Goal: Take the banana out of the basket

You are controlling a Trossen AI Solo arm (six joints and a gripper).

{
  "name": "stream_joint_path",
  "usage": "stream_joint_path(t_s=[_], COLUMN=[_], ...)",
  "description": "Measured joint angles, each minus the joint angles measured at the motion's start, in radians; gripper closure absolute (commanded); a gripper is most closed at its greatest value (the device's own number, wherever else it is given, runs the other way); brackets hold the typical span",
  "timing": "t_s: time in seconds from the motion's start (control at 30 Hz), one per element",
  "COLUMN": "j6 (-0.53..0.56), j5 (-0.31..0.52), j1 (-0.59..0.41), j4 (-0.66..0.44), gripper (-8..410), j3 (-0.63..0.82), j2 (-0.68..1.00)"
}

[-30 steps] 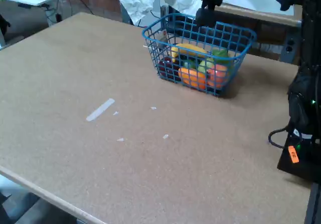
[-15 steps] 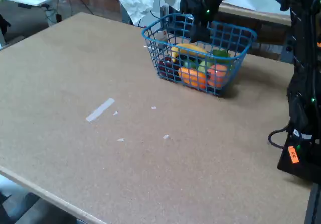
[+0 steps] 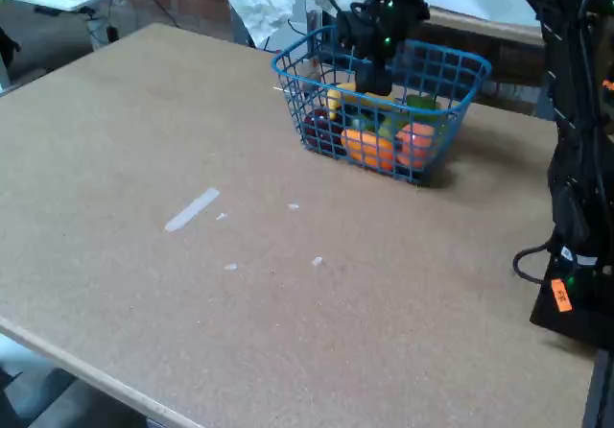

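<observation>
The blue wire-mesh basket (image 3: pixel 317 63) stands at the far side of the table in the fixed view. Inside it lies the yellow banana (image 3: pixel 338 95), partly covered by my gripper (image 3: pixel 369 81), which reaches down toward it. The banana's left end and a part just below the gripper's tip show. The fingers are dark and stand above the fruit, and whether they are open or shut cannot be made out. Orange fruit (image 3: pixel 369 148), a reddish-orange fruit (image 3: pixel 415 143) and green pieces (image 3: pixel 419 105) also fill the basket.
The arm's black base with cables and an orange tag (image 3: pixel 561 296) stands at the right edge. A strip of tape (image 3: pixel 192 208) and small scraps lie on the brown tabletop (image 3: pixel 144 140). White cloth and a brick wall are behind the basket.
The gripper has come down from above the basket's back rim toward the banana. The basket and the fruit have not shifted.
</observation>
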Motion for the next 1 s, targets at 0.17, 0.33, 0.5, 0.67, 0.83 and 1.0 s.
stream_joint_path(t_s=[0.17,0.33,0.5,0.67,0.83,1.0], j6=[-0.005,-0.005,-0.002,0.003,0.015,0.022], j5=[-0.012,-0.017,-0.024,-0.025,-0.026,-0.026], j1=[0.001,0.004,0.010,0.022,0.031,0.034], j4=[0.026,0.024,0.014,0.002,-0.005,0.001], gripper=[10,10,10,10,10,10], j3=[0.000,0.000,0.000,0.000,-0.001,-0.002], j2=[0.000,0.000,0.000,0.000,0.002,0.024])
